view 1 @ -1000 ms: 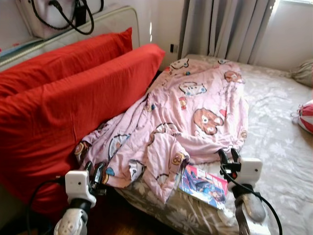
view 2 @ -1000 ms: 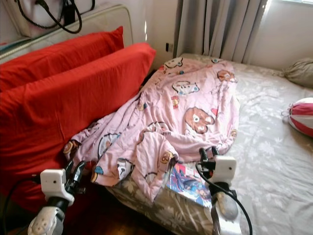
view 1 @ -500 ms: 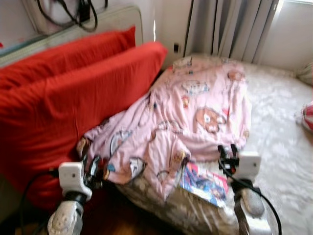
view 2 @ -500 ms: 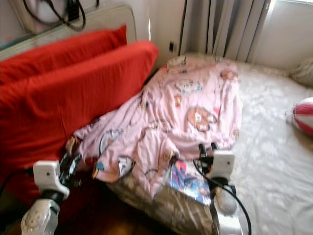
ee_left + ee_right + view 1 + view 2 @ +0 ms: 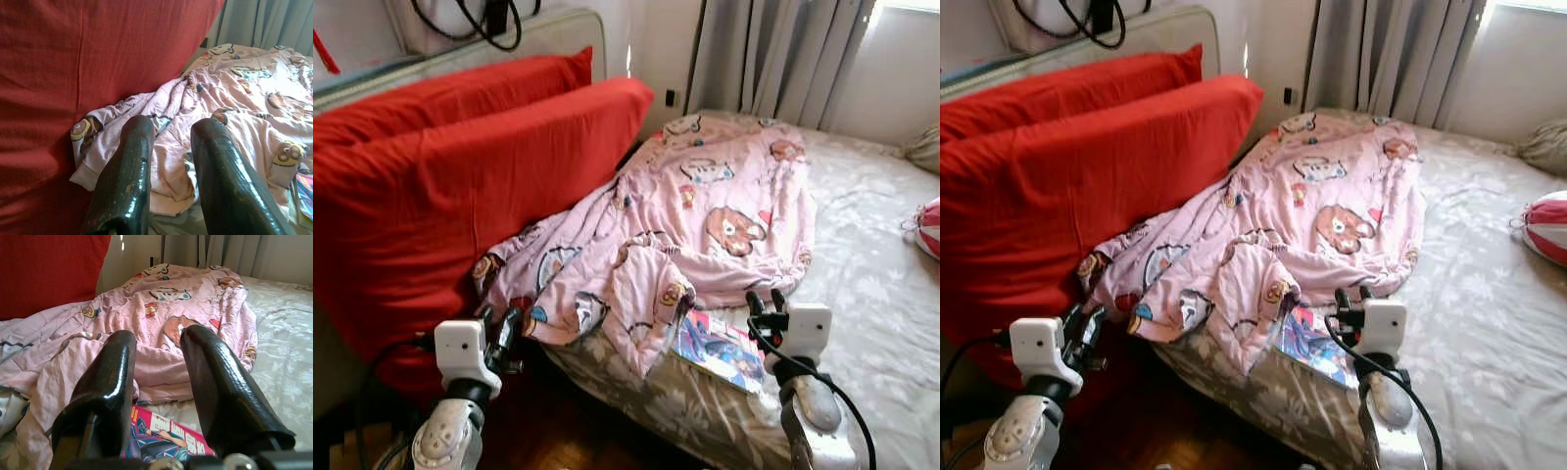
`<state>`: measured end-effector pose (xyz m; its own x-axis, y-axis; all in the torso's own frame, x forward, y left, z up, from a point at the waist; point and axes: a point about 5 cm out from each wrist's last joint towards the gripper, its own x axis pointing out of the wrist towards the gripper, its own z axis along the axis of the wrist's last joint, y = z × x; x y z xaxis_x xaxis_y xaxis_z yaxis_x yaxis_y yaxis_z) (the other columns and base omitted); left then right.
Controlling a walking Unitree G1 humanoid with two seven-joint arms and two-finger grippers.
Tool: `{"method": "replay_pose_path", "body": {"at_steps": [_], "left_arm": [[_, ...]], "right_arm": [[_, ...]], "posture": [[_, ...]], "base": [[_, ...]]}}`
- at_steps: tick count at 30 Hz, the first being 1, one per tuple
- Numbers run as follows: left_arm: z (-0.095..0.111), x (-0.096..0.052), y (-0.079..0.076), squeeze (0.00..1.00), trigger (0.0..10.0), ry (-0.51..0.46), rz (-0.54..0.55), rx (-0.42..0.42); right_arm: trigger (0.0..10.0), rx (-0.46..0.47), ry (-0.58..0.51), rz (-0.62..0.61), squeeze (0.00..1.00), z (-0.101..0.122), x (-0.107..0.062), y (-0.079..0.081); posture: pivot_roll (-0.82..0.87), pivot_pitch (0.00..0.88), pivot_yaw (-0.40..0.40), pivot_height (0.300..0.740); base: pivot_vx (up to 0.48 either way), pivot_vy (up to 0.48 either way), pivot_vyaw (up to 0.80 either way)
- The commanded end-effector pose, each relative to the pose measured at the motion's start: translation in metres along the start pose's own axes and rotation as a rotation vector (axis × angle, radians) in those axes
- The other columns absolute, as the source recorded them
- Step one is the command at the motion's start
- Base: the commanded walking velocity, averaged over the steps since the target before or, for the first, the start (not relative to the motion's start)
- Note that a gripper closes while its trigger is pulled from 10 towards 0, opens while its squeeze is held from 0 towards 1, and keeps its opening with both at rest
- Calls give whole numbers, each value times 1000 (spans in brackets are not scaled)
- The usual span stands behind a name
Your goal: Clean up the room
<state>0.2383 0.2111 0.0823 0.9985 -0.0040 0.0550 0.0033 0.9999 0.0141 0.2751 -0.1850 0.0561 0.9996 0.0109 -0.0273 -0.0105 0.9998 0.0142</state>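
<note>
A crumpled pink cartoon-print blanket (image 5: pixel 705 225) lies across the near left part of the bed (image 5: pixel 871 264), its corner hanging over the edge. A colourful magazine (image 5: pixel 717 350) lies on the sheet, partly tucked under the blanket's fold. My right gripper (image 5: pixel 765 300) hovers open just right of the magazine; in the right wrist view the magazine (image 5: pixel 168 438) sits below its fingers (image 5: pixel 110 377). My left gripper (image 5: pixel 501 329) is open, low beside the bed, near the blanket's hanging corner (image 5: pixel 93 166) and the red pillows.
Two large red pillows (image 5: pixel 460 186) lean against the headboard (image 5: pixel 509 44) on the left. A red-and-white striped ball (image 5: pixel 928 225) lies at the bed's right edge. Grey curtains (image 5: pixel 773 54) hang behind. Dark wood floor (image 5: pixel 568 431) lies below the bed edge.
The camera has shifted slightly, so the scene sits a little differently. Both grippers stay near the same spots, open as before; the blanket and magazine have not moved.
</note>
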Motion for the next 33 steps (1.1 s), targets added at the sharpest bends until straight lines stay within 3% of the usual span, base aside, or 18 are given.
{"method": "replay_pose_path", "body": {"at_steps": [1,22,26,33], "left_arm": [[0,-3,0,0,10000,6,2,-14],[0,-3,-5,0,10000,29,-9,-45],[-1,-4,-5,0,10000,34,-11,-46],[-1,-4,-5,0,10000,36,-10,-45]], "right_arm": [[10000,3,1,4,0,2,-1,0],[10000,14,43,29,0,-2,0,4],[10000,12,63,31,0,-5,0,4],[10000,18,45,40,0,-4,0,6]], "posture": [[109,0,-8,656],[111,0,-12,656],[109,0,-12,631],[113,0,-13,626]], "base": [[0,0,0],[0,0,0],[0,0,0],[0,0,0]]}}
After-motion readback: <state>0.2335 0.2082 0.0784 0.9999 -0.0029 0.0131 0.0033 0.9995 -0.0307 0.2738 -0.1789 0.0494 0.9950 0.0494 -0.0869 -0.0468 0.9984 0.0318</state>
